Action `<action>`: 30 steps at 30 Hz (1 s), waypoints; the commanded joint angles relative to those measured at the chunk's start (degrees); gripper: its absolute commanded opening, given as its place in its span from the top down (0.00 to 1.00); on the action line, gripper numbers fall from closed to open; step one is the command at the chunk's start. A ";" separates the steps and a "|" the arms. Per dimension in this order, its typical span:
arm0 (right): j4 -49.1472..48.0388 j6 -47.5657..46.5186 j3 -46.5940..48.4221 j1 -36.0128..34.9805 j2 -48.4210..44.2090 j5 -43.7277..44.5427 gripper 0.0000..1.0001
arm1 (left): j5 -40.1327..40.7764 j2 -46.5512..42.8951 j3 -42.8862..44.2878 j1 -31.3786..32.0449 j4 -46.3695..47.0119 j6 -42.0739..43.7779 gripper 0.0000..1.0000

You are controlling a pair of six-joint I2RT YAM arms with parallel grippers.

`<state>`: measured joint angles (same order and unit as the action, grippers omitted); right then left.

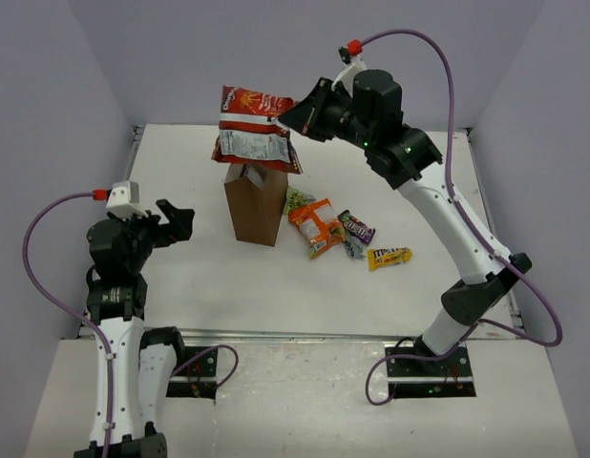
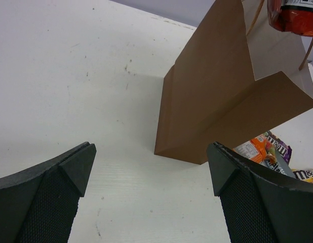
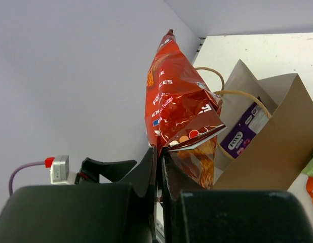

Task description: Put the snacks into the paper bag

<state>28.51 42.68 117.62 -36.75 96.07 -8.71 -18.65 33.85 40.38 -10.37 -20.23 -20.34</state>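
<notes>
Black two-finger left gripper (image 1: 180, 219): jaws spread wide, nothing between them, at 9 o'clock of the plain brown kraft paper bag (image 1: 257, 212), which stands upright on the white table (image 1: 180, 162) with a purple-pink candy packet (image 3: 241, 135) inside. Glossy red chip bag with white label (image 1: 257, 129): hangs over the paper bag's open mouth, pinched at one edge by the right gripper (image 1: 309, 113). Loose on the table at 3 to 4 o'clock of the paper bag: green packet (image 1: 297, 198), orange packet (image 1: 317, 227), dark brown packet (image 1: 357, 227), yellow packet (image 1: 389, 257).
</notes>
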 commanded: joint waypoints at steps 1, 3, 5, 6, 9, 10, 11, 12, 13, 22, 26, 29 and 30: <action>-6.01 0.65 -1.52 -0.25 -4.66 1.24 1.00 | 0.73 -0.62 -0.39 -0.26 1.95 0.91 0.00; -6.19 0.39 -1.69 -0.34 -5.54 0.89 1.00 | 0.73 -0.62 -0.39 -0.26 1.95 0.91 0.00; -6.10 0.22 -2.13 -0.25 -6.33 1.41 1.00 | 0.81 -0.71 -0.39 -0.26 1.86 0.91 0.00; -6.36 0.13 -2.57 -0.34 -7.29 1.68 1.00 | 0.90 -0.80 -0.30 -0.35 1.86 0.91 0.00; -6.10 -0.49 -3.28 -0.25 -8.79 2.21 1.00 | 0.99 -0.97 -0.39 -0.26 1.86 0.91 0.00; -5.58 -0.49 -3.28 -0.25 -9.06 2.64 1.00 | 0.99 -0.97 -0.39 -0.26 1.86 0.91 0.00; -5.40 -0.58 -3.45 -0.25 -9.32 2.82 1.00 | 0.99 -0.97 -0.39 -0.35 1.86 0.91 0.00; -5.22 -0.58 -3.37 -0.34 -9.59 3.00 1.00 | 0.99 -0.97 -0.39 -0.26 1.86 0.91 0.00; -4.18 -0.66 -3.28 -0.25 -9.76 4.04 1.00 | 1.08 -0.89 -0.30 -0.26 1.95 0.91 0.00; -2.33 -0.66 -1.35 -0.25 -7.92 4.32 1.00 | 0.90 -0.80 -0.30 -0.26 1.86 0.91 0.00; 1.63 -0.84 2.25 -0.25 -4.33 5.54 1.00 | 0.99 -0.97 -0.22 -0.26 1.77 1.00 0.00; 6.53 -0.75 6.82 -0.25 -2.13 7.21 1.00 | 0.99 -1.06 -0.30 -0.26 1.77 1.00 0.00; 7.77 -0.58 8.92 -0.34 -0.72 7.91 1.00 | 0.99 -1.06 -0.30 -0.35 1.77 1.00 0.00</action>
<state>33.01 42.37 120.36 -36.75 93.80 -3.84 -18.13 33.21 40.38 -10.37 -20.23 -20.32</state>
